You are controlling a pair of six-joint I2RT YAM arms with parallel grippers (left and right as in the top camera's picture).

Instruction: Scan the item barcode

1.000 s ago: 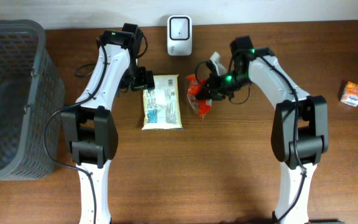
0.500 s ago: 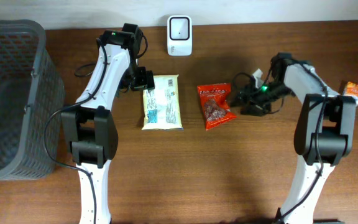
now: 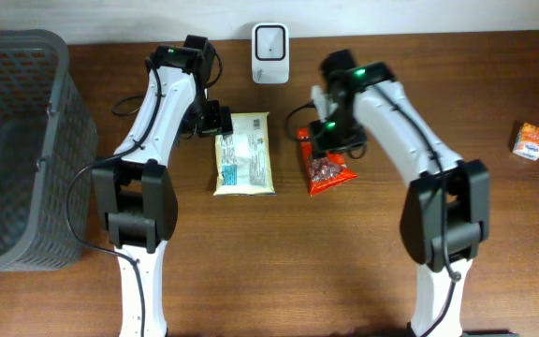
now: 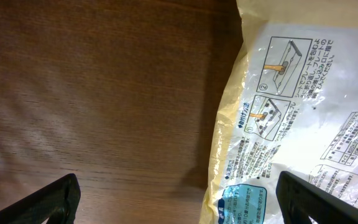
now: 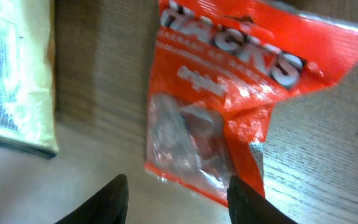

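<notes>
On the wooden table [image 3: 344,257] lies a red packet [image 3: 327,175].

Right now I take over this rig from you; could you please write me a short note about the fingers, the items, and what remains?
Left gripper: fingers open, holding nothing, over the left edge of the yellow packet.
Right gripper: fingers open, above the red snack bag, not gripping it.
Both items lie flat on the table, in front of the white scanner.
Done: nothing is lifted toward the scanner.
Left: grasp an item, likely the red bag, and show its barcode to the scanner.
</notes>
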